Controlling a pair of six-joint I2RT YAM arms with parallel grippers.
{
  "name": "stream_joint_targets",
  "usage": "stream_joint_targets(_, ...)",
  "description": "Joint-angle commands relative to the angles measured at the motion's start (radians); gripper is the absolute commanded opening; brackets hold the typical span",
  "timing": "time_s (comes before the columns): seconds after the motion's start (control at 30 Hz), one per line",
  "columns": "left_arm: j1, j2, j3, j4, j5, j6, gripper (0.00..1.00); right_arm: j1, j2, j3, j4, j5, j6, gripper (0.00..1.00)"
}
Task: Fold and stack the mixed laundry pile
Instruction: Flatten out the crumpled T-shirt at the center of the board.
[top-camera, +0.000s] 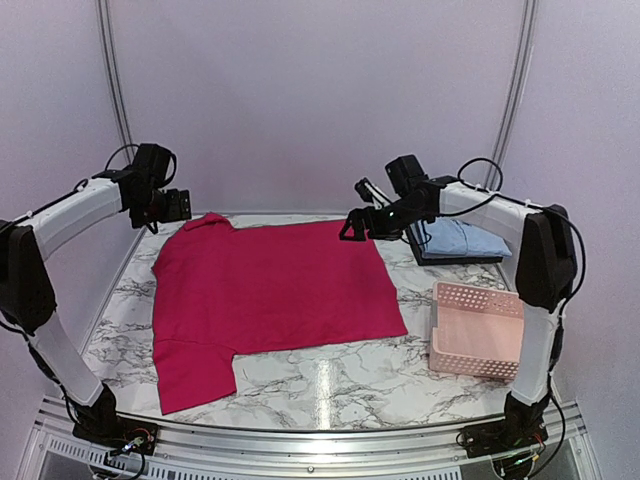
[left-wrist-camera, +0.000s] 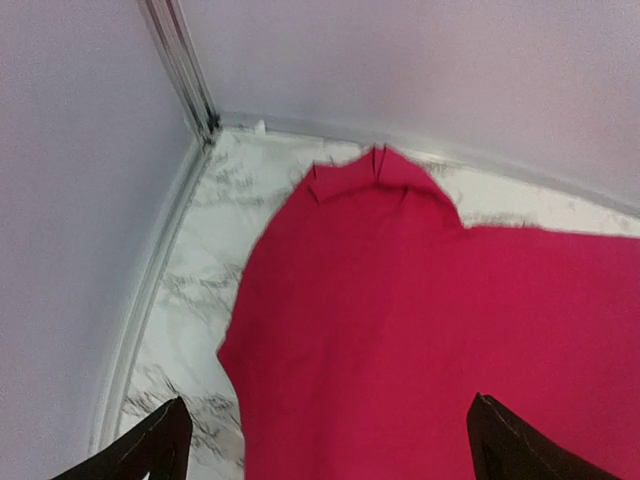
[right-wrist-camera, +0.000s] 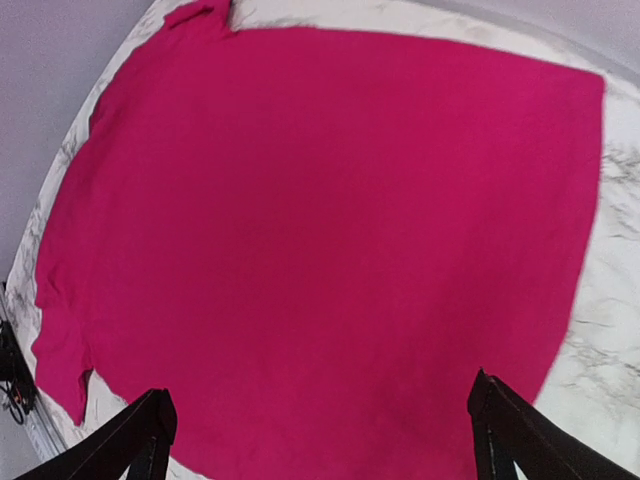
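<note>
The magenta-red garment (top-camera: 270, 295) lies spread flat on the marble table, one sleeve folded over at the far left, the other toward the near left. It fills about half of the left wrist view (left-wrist-camera: 420, 330) and most of the right wrist view (right-wrist-camera: 320, 240). My left gripper (top-camera: 180, 205) hangs open above the far left sleeve, nothing between its fingers. My right gripper (top-camera: 352, 228) hovers open over the garment's far right corner, also holding nothing. The light blue shirt (top-camera: 462, 238) lies folded on the dark tray (top-camera: 455, 259) at the far right.
A pink lattice basket (top-camera: 477, 328) stands at the right, near the right arm's upright link. Bare marble table (top-camera: 330, 380) shows in front of the garment. Walls and a metal rail close the table's far and left sides.
</note>
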Motion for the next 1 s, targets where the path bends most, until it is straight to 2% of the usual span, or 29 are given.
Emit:
stream_joint_targets(0.0,-0.004,-0.019,-0.168,-0.026,0.149,-0.112,0.99,0.049,0.095,-0.024,0.042,-0.084,-0.041,0.97)
stream_joint_targets(0.23,-0.009,-0.055,-0.364,0.011,0.189,-0.172,0.99,0.062,0.140,-0.177,0.098,-0.123,-0.043,0.96)
stream_joint_targets(0.47,-0.007,0.049,-0.378,0.010,0.156,-0.181,0.98,0.065,0.082,-0.342,0.134,-0.133,-0.026,0.96)
stream_joint_targets(0.63,-0.008,-0.087,-0.430,0.005,0.225,-0.224,0.98,0.071,-0.026,-0.380,0.111,-0.119,-0.006,0.96)
stream_joint_targets(0.8,-0.027,-0.256,-0.546,-0.016,0.289,-0.322,0.94,0.071,-0.141,-0.436,0.066,-0.069,-0.030,0.95)
stream_joint_targets(0.97,-0.074,-0.297,-0.655,-0.012,0.291,-0.386,0.92,0.071,-0.145,-0.481,0.083,-0.082,-0.051,0.94)
